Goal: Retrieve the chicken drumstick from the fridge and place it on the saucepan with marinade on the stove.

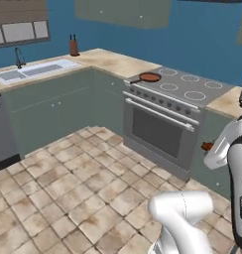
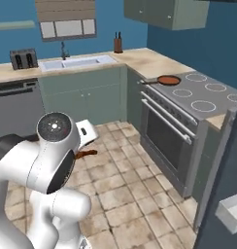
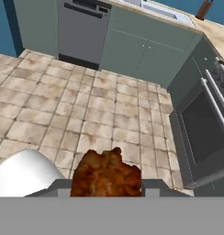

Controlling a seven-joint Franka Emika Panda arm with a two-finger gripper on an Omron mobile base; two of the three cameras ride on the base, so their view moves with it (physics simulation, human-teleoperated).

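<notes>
In the left base view, the stove (image 1: 185,89) is seen right of centre, set into a tan worktop (image 1: 113,60) that runs to the upper left. The saucepan (image 1: 149,77) is placed on the stove's near-left burner, its handle pointed left, with reddish marinade (image 1: 150,77) filling it. A sink (image 1: 36,70) and a knife block (image 1: 73,46) are found at the upper left. A small reddish-brown piece, the chicken drumstick (image 1: 207,146), is glimpsed at the right, just beside the white arm and in front of the cabinet under the worktop.

In the right base view, the stove (image 2: 203,95) lies at the right, and the saucepan (image 2: 168,80) is seen on its near-left ring. A toaster (image 2: 23,58) is set at the upper left. The dark edge of the fridge (image 2: 227,185) door is seen at the lower right. The drumstick (image 2: 85,153) shows as a brown sliver beside the arm's joint, left of centre, above the tiled floor (image 2: 130,185).

In the hand view, the drumstick (image 3: 107,174) is seen at the bottom centre, and the hand (image 3: 107,186) is clamped on it, its fingers being mostly hidden. The floor, a dishwasher (image 3: 81,30) and the oven door are seen beyond.
</notes>
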